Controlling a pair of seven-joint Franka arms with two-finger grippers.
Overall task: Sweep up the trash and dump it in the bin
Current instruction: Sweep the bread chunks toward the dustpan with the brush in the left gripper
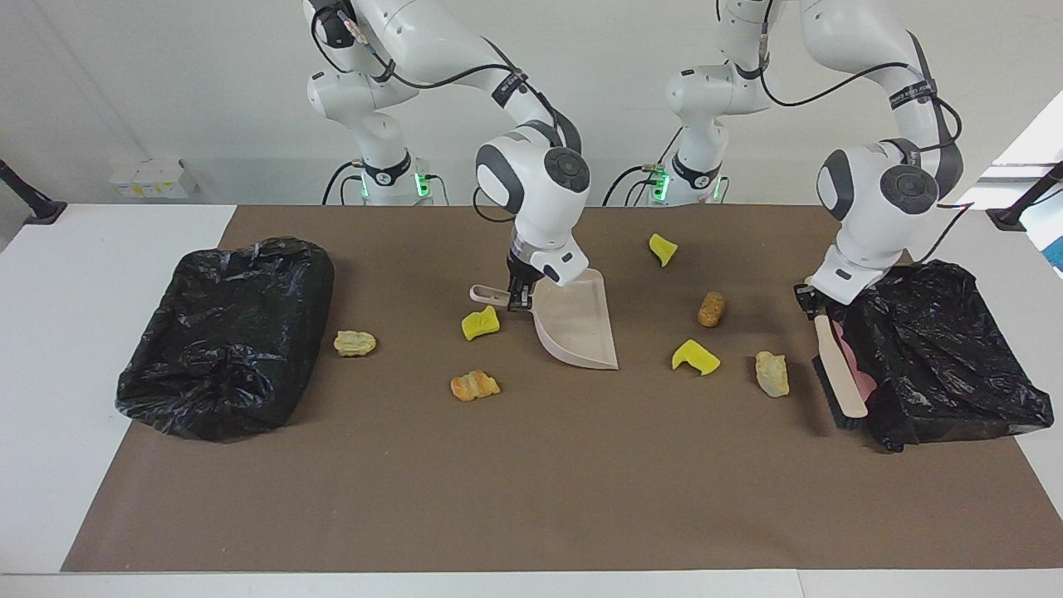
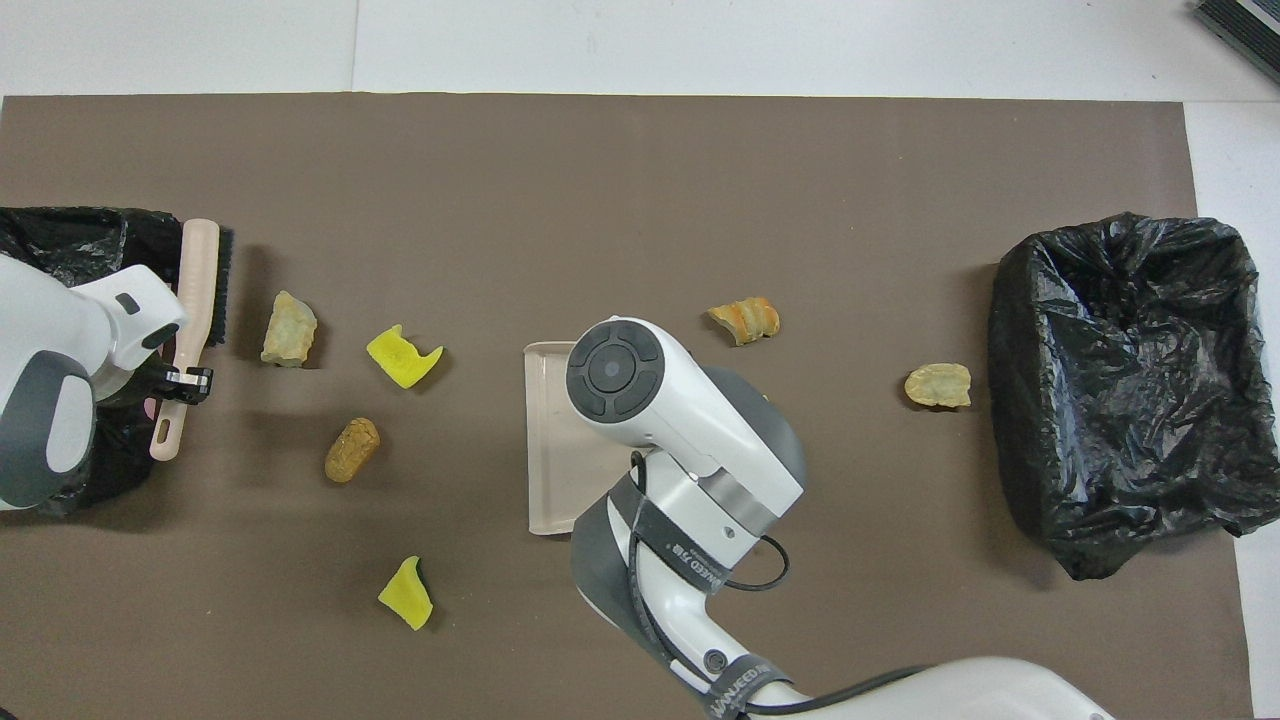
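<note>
Sweep setup: left gripper (image 1: 810, 301) grips brush (image 1: 839, 374); right gripper (image 1: 519, 297) grips dustpan (image 1: 577, 328). Next: brush nearest scrap (image 1: 771, 373) toward dustpan.

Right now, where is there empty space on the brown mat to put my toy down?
The widest bare patch is the strip of brown mat farthest from the robots, past the orange-brown bread lump and between the two black bag-lined bins. It is crowded around the beige plastic dustpan, where scraps such as the yellow sponge piece lie scattered.
</note>
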